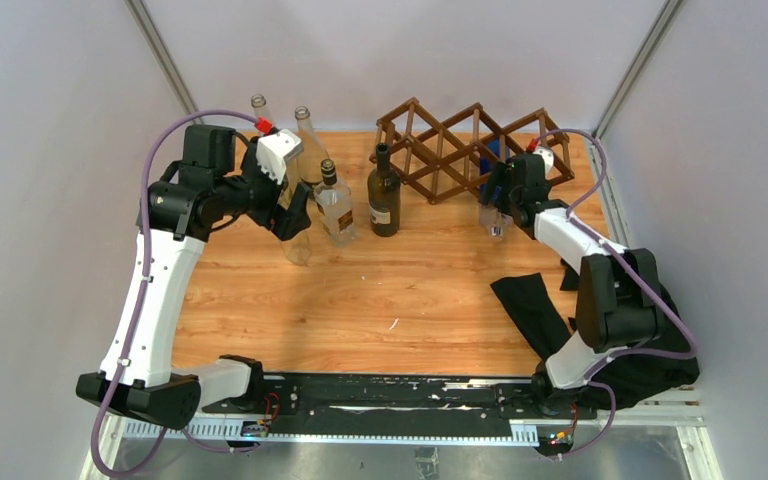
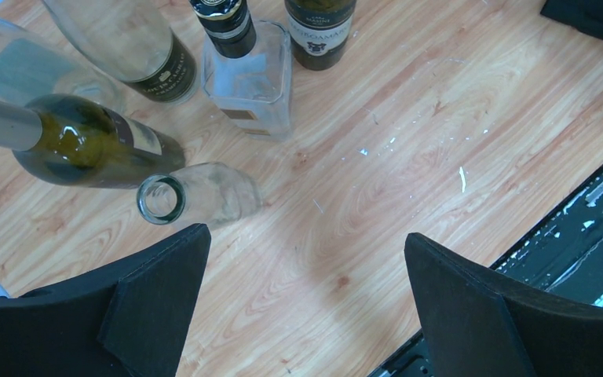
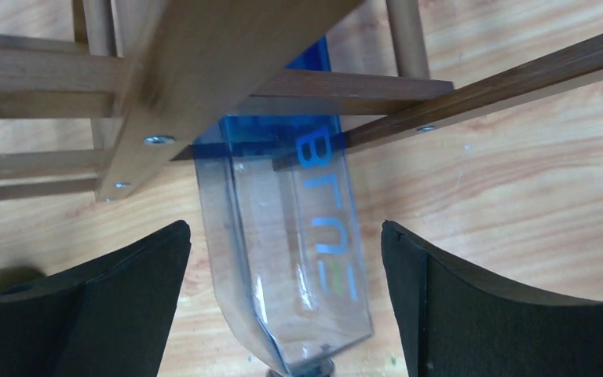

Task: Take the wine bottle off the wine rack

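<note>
The wine rack (image 1: 460,150), a dark wooden lattice, stands at the back right of the table; its sticks (image 3: 204,47) fill the top of the right wrist view. A clear wine bottle (image 3: 298,259) with blue lettering lies in a cell, neck end sticking out toward me (image 1: 495,222). My right gripper (image 3: 283,232) is open, one finger on each side of the bottle's shoulder with a gap on both sides. My left gripper (image 2: 306,236) is open over bare wood beside the standing bottles, nothing between its fingers (image 1: 295,215).
Several bottles stand at the back left: a dark one (image 1: 384,195), a square clear one with a black cap (image 1: 335,205), an open clear one (image 2: 196,196) and a green one (image 2: 94,145). A black cloth (image 1: 535,305) lies by the right arm.
</note>
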Robot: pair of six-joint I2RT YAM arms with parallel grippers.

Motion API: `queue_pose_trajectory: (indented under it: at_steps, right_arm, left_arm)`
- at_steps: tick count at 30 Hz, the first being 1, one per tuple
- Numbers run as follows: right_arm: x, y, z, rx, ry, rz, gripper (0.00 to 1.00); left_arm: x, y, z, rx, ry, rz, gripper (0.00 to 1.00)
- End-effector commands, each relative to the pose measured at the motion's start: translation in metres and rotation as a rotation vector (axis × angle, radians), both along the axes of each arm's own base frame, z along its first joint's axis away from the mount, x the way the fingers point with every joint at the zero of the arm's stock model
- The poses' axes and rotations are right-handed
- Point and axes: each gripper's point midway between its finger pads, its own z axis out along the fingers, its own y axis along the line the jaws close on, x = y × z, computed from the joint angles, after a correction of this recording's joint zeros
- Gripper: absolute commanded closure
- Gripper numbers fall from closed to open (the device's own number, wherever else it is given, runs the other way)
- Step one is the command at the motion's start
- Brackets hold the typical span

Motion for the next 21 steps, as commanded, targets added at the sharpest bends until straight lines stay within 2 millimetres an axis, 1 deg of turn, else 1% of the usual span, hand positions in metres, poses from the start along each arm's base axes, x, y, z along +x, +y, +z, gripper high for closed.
queue_pose_trajectory:
  at_steps: [1, 4, 7, 11, 13, 14, 15, 16, 18, 19, 21]
  right_arm:
    - [0.019, 0.002, -0.011, 0.047, -0.053, -0.01, 0.07]
    - [0.021, 0.008, -0.024, 0.089, -0.046, -0.007, 0.11]
    - [0.017, 0.014, -0.038, 0.141, -0.045, -0.015, 0.17]
    - [0.013, 0.021, -0.044, 0.192, -0.078, -0.005, 0.23]
    - [0.012, 0.025, -0.045, 0.215, -0.086, 0.008, 0.28]
    - [0.012, 0.027, -0.044, 0.225, -0.093, 0.017, 0.32]
    - [0.012, 0.028, -0.041, 0.234, -0.105, 0.018, 0.38]
    - [0.01, 0.032, -0.039, 0.255, -0.114, 0.038, 0.41]
    - [0.006, 0.035, -0.031, 0.276, -0.136, 0.05, 0.53]
    - [0.004, 0.035, -0.027, 0.281, -0.146, 0.052, 0.61]
    - [-0.001, 0.035, -0.02, 0.29, -0.162, 0.052, 0.72]
  left_arm:
    - [0.0, 0.0, -0.001, -0.005, -0.004, -0.007, 0.0]
    - [0.0, 0.0, -0.004, -0.004, 0.006, -0.006, 0.0]
    - [-0.001, 0.001, -0.005, 0.0, 0.003, -0.007, 0.0]
    - [-0.002, 0.001, -0.004, 0.003, -0.006, -0.01, 0.0]
    - [-0.003, 0.001, -0.003, -0.001, -0.004, -0.011, 0.0]
    - [-0.003, 0.0, -0.003, -0.003, -0.003, -0.012, 0.0]
    - [-0.004, 0.0, -0.003, -0.004, -0.003, -0.012, 0.0]
    - [-0.004, 0.0, -0.004, -0.005, -0.002, -0.012, 0.0]
    - [-0.005, 0.0, -0.004, -0.008, -0.001, -0.013, 0.0]
    - [-0.005, 0.0, -0.004, -0.009, -0.001, -0.013, 0.0]
    - [-0.006, 0.0, -0.003, -0.008, -0.002, -0.012, 0.0]
